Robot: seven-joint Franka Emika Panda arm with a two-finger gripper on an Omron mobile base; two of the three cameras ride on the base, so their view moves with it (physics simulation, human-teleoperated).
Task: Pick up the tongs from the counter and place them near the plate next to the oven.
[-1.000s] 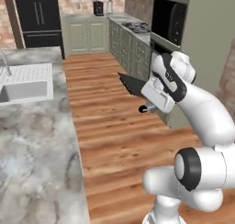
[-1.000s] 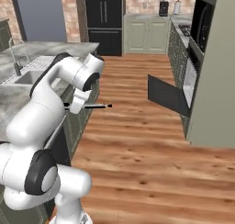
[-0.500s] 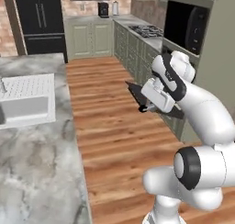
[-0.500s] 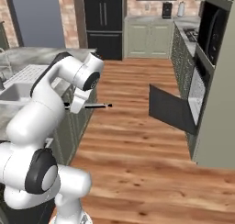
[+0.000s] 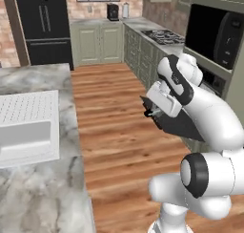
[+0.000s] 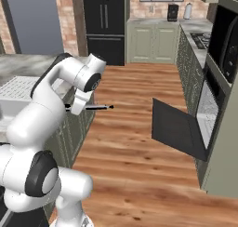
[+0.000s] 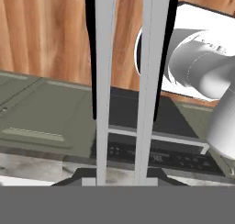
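My gripper [image 6: 78, 108] is shut on the tongs [image 6: 95, 107], a slim dark utensil held level over the wooden floor, black tip toward the oven [image 6: 208, 110]. In the left base view the tongs [image 5: 150, 113] show end-on at the gripper [image 5: 155, 111]. The hand view has the two grey arms of the tongs [image 7: 105, 81] running up from the gripper [image 7: 123, 176], black edges near the top. The marbled counter [image 5: 43, 189] with its white sink [image 5: 26, 124] lies to the left. The plate is out of view.
The oven's dark door [image 6: 178, 129] hangs open over the floor [image 6: 135, 142]. Above the oven sits a black microwave [image 5: 214, 34], and further back a gas hob [image 5: 163, 35]. A black fridge [image 6: 104, 23] and green cabinets [image 5: 100, 43] line the far wall.
The whole picture has shifted: the base has moved, and the oven side now looks closer and larger. The arm keeps the tongs in the same level pose.
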